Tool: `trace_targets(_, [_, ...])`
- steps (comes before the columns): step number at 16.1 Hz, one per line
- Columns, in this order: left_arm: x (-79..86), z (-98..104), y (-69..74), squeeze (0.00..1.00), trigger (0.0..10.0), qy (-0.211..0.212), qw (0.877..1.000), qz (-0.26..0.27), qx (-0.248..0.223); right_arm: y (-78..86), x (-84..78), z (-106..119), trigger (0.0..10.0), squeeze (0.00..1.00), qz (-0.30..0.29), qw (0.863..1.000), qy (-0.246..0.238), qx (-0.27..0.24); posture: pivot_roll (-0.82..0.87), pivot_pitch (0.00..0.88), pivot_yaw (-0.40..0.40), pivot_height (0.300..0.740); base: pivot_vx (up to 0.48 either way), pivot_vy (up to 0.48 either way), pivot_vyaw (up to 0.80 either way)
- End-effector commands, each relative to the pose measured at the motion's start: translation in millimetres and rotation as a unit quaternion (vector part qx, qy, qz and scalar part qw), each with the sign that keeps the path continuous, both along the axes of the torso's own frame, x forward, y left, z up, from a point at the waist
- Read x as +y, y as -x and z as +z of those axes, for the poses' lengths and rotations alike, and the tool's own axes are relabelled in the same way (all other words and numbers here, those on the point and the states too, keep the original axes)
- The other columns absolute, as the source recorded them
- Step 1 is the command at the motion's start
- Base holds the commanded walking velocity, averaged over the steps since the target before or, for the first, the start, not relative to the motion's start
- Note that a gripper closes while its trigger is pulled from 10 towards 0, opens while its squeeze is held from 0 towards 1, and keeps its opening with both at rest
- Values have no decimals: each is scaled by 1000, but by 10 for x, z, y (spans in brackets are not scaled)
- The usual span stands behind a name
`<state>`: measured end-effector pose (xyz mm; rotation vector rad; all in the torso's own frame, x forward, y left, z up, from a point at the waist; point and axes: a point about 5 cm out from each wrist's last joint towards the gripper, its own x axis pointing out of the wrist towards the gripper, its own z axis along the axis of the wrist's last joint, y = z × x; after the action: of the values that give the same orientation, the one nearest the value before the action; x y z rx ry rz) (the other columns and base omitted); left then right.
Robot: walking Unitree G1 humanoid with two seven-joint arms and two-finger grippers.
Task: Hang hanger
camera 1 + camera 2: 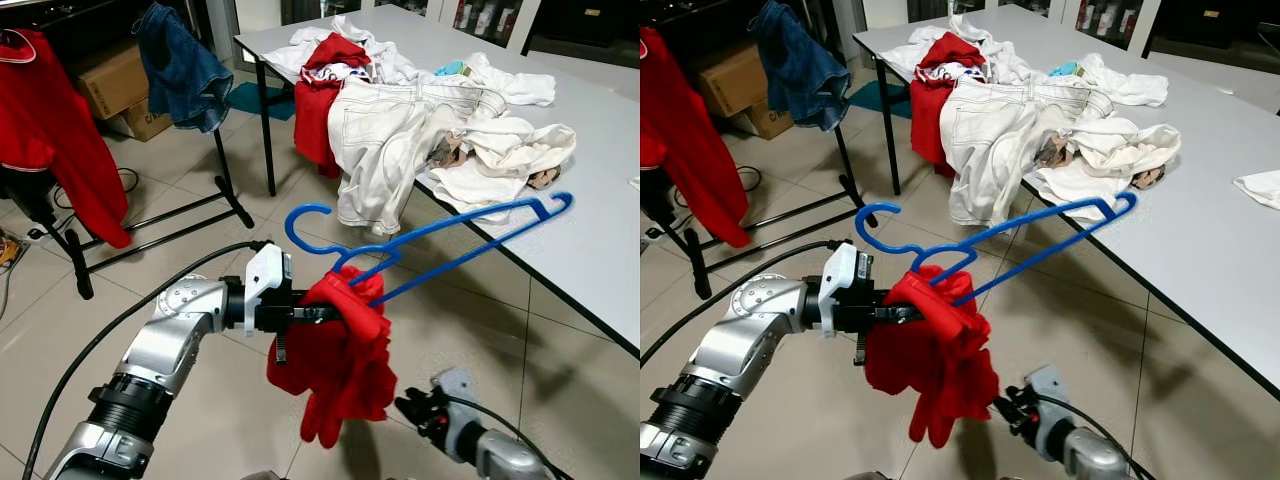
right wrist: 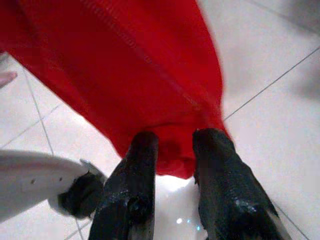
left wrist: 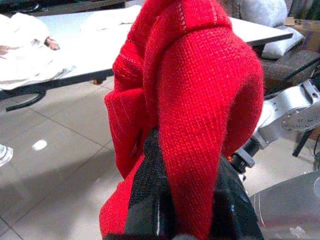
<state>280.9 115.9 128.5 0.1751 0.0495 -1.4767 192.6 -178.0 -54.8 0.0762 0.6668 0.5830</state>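
Observation:
My left gripper (image 1: pixel 333 314) is held out at mid-height over the floor, shut on a bunched red garment (image 1: pixel 342 372). The cloth hangs down from it and drapes over its black fingers (image 3: pixel 148 200). A blue plastic hanger (image 1: pixel 450 234) rises out of the garment's top. Its hook (image 1: pixel 300 228) points toward the clothes rack and its far end reaches up over the table edge. My right gripper (image 1: pixel 412 408) is low, just beside the garment's lower hem (image 2: pixel 172 162), open, with the hem lying at the gap between its fingertips.
A black clothes rack (image 1: pixel 226 182) at the left carries a red garment (image 1: pixel 50 130) and a denim jacket (image 1: pixel 182 66). Cardboard boxes (image 1: pixel 115 85) sit behind it. At the right, a grey table (image 1: pixel 600 240) holds a pile of white and red clothes (image 1: pixel 395 135). Tiled floor lies below.

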Motion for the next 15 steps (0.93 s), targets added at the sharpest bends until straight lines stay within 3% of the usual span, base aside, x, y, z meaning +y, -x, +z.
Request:
trace_targets(1, [-33,135,-28,0,10000,7,999,-15,-28,-9,17,-22,10000,0,9,1000,13,14,-72,0,26,740,0,0,0])
trace_targets(2, [-27,171,-51,0,10000,8,999,-14,-35,-6,41,-41,10000,616,16,999,19,24,-70,0,25,740,0,0,0])
trace_targets(3, [-13,204,-76,0,10000,8,999,-10,-40,-7,68,-46,10000,1000,15,999,5,35,-68,0,24,740,0,0,0])
trace_targets(7, [42,254,-122,0,10000,6,999,-3,-48,-26,79,-25,10000,1000,-11,995,-73,69,-68,0,24,740,0,0,0])
trace_targets(13, [41,237,-124,0,10000,1,999,-7,-46,75,-117,-27,10000,1000,-1,996,-53,73,-76,0,34,740,0,0,0])
trace_targets(14, [42,233,-124,0,10000,0,999,-7,-45,136,-185,-8,10000,220,11,996,-56,67,-81,0,35,740,0,0,0])
trace_targets(15, [43,225,-122,0,10000,0,999,-7,-44,170,-220,7,10000,63,16,996,-60,63,-81,0,35,740,0,0,0])
